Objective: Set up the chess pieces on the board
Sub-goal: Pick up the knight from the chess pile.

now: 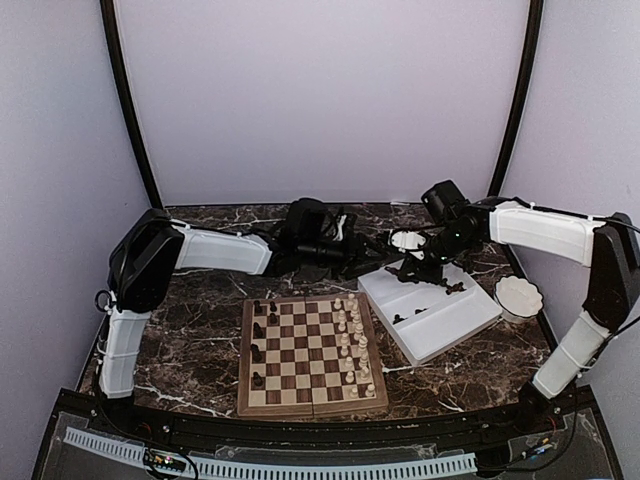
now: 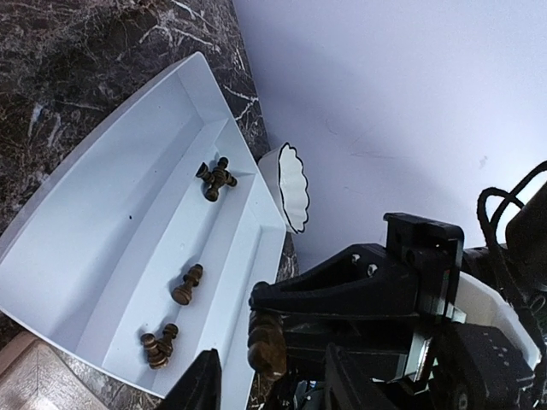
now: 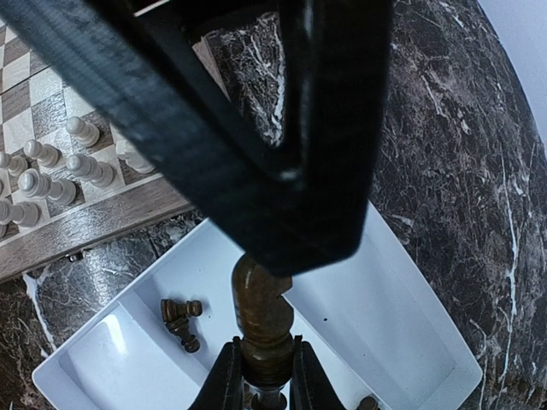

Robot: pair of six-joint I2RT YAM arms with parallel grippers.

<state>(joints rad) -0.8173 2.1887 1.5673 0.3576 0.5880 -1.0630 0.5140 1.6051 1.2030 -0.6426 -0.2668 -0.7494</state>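
Note:
My right gripper (image 1: 418, 268) (image 3: 267, 376) is shut on the base of a dark brown chess piece (image 3: 263, 316), a knight, and holds it above the white tray (image 1: 450, 325). My left gripper (image 1: 375, 265) (image 2: 269, 380) is open, and its fingers (image 2: 201, 384) stand on either side of that held piece (image 2: 267, 342) without touching it. The wooden board (image 1: 244, 400) lies at the front centre. A few dark pieces (image 1: 258, 345) stand along its left side and cream pieces (image 1: 350, 340) fill its right side. More dark pieces (image 2: 215, 178) (image 2: 186, 284) (image 2: 159, 346) lie in the tray.
A white scalloped bowl (image 1: 518, 297) (image 2: 292, 188) stands right of the tray. The board's corner with cream pieces (image 3: 51, 162) is just left of the tray (image 3: 410, 342). White walls enclose the marble table.

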